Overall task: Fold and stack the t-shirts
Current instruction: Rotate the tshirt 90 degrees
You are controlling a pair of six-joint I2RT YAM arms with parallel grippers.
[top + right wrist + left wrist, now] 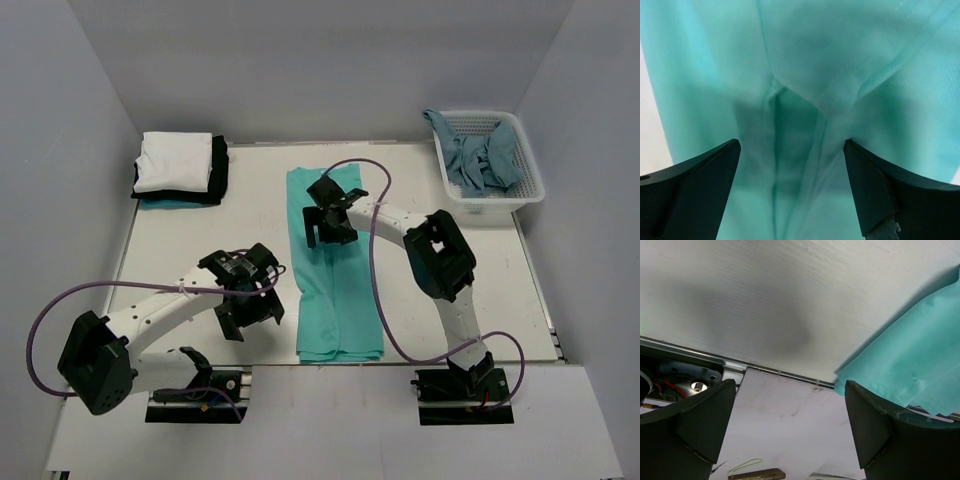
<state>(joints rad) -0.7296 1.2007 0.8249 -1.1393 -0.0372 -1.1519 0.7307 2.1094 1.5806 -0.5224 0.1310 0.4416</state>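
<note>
A turquoise-green t-shirt (pixel 335 280) lies folded into a long strip down the middle of the table. My right gripper (pixel 328 225) hovers open over its upper part; the right wrist view shows cloth folds (pixel 800 100) between the spread fingers. My left gripper (pixel 250 300) is open and empty over bare table just left of the strip's lower half; the shirt's near corner (pixel 910 360) shows at the right of the left wrist view. A stack of folded shirts, white on top (pixel 175 160), then black (pixel 218 170), then teal (pixel 165 203), sits at the far left.
A white lattice basket (pixel 530 185) at the far right corner holds crumpled grey-blue cloth (pixel 480 160). Grey walls enclose the table on three sides. The table's near edge rail (pixel 780 372) runs close under the left gripper. Purple cables loop off both arms.
</note>
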